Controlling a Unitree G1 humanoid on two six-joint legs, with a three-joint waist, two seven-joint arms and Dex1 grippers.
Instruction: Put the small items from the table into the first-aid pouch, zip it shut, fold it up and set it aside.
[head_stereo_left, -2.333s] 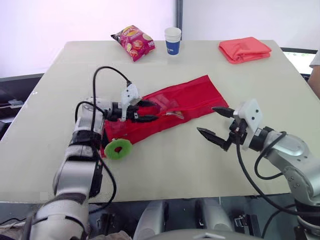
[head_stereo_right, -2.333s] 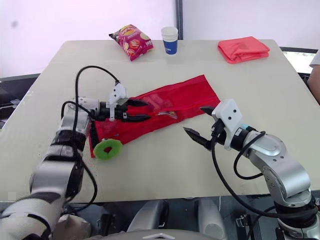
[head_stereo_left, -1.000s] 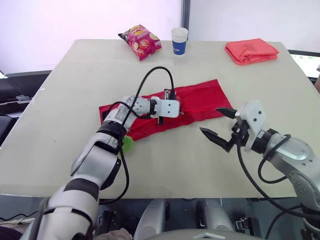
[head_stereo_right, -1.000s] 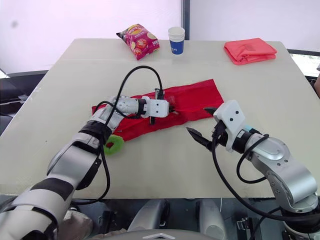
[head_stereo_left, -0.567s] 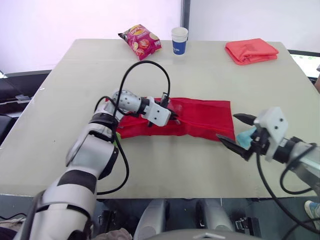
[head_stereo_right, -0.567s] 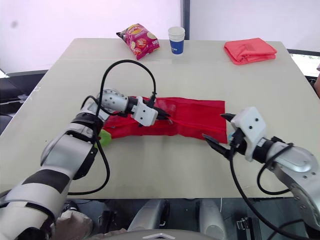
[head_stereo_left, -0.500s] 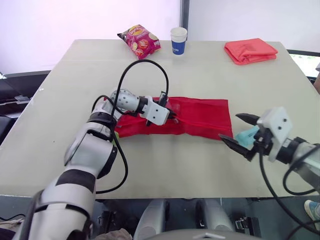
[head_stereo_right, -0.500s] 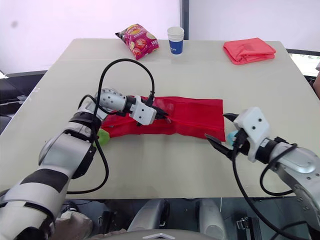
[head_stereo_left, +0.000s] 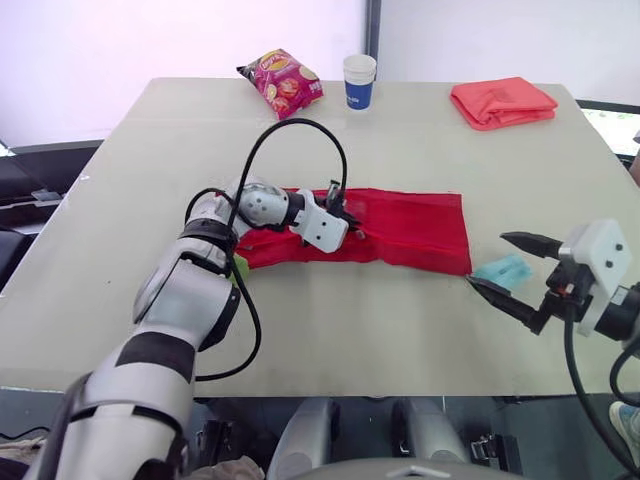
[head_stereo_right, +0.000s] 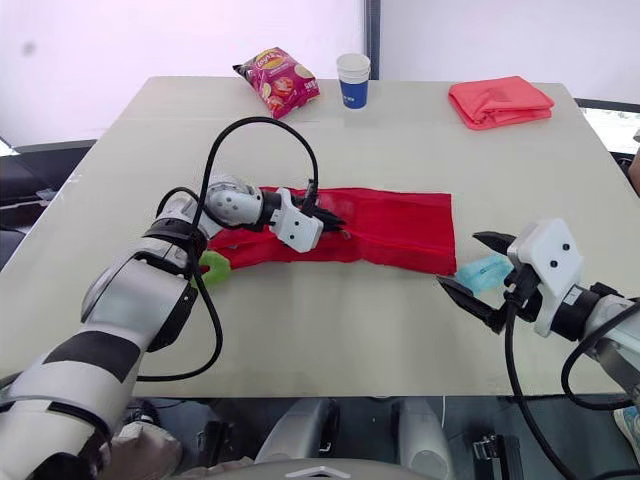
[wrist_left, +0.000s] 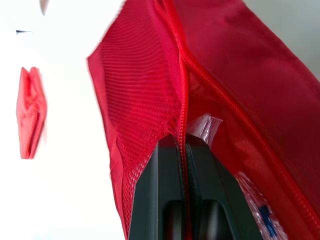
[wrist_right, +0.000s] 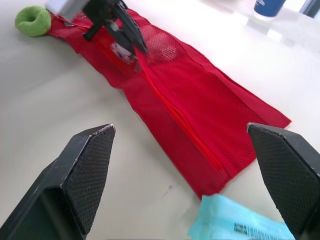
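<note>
My left gripper (head_stereo_left: 348, 218) pinches the limp pouch (head_stereo_left: 415, 228). My right gripper (head_stereo_left: 487, 260) is open beside the packet (head_stereo_left: 505, 271), which is probably light and slippery, so I'll grip its edges.

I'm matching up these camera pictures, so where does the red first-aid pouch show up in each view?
Left eye view: the first-aid pouch lies mid-table, stretched sideways.
Right eye view: the pouch, mid-table too.
Left wrist view: the pouch's red mesh, close up.
Right wrist view: the pouch, stretched across the table ahead.
Shared landmark: the left end effector pinching its zipper.
</note>
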